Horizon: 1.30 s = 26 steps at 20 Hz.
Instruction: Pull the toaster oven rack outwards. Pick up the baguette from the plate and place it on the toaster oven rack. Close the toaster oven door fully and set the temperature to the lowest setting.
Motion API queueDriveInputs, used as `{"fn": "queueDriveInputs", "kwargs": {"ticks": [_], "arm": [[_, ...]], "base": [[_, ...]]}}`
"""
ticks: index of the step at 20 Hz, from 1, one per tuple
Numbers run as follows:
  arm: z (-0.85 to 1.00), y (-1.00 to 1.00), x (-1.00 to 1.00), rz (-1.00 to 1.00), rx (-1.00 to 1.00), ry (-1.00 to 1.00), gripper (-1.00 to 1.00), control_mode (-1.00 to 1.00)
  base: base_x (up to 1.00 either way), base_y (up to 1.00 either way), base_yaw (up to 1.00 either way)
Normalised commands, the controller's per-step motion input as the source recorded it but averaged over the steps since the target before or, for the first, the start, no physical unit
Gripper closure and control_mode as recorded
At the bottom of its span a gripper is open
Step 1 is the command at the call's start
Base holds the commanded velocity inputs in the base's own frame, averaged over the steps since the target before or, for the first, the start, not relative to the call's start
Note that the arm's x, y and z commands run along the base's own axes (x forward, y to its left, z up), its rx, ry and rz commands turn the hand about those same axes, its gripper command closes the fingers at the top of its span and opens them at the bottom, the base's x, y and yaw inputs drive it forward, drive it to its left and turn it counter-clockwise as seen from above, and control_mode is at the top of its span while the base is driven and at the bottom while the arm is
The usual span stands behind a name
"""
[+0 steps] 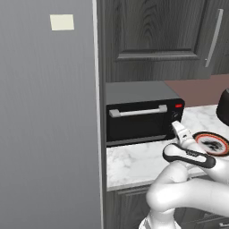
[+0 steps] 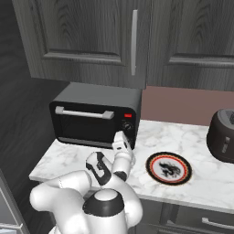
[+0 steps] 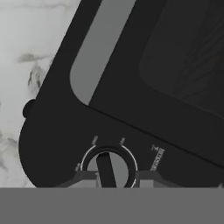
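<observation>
My end effector (image 3: 109,180) is open around the lower knob (image 3: 109,168) at the right front of the toaster oven (image 2: 93,114) on the bench (image 1: 134,163) (door shut): rigid, small, slippery, best pinched across its raised ridge.

You have one toaster oven (image 2: 93,116) on the counter, with one bar handle (image 2: 83,112), one red light (image 2: 128,115) and one knob (image 3: 108,168) you can make out clearly up close. One plate (image 2: 168,168). One dark toaster (image 2: 222,135) at the right. One pale note (image 1: 62,22) on the tall grey panel. Two long cabinet handles: (image 2: 134,42), (image 2: 218,224).
</observation>
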Motion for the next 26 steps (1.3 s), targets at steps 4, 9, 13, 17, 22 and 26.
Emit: {"fn": "queueDriveInputs", "kwargs": {"ticks": [4,9,13,17,22,26], "arm": [[-0.21,0.00,0.00,0.00,-0.16,-0.03,1.00,-1.00],[-0.18,0.00,0.00,0.00,-0.16,-0.04,1.00,-1.00],[-0.14,0.00,0.00,0.00,-0.16,-0.05,1.00,-1.00],[-0.13,0.00,0.00,0.00,-0.16,-0.04,1.00,-1.00],[-0.10,0.00,0.00,0.00,-0.15,-0.02,1.00,-1.00],[-0.09,0.00,0.01,0.00,-0.15,0.00,1.00,-1.00]], "base": [[0.00,0.00,0.00],[0.00,0.00,0.00],[0.00,0.00,0.00],[0.00,0.00,0.00],[0.00,0.00,0.00],[0.00,0.00,0.00]]}}
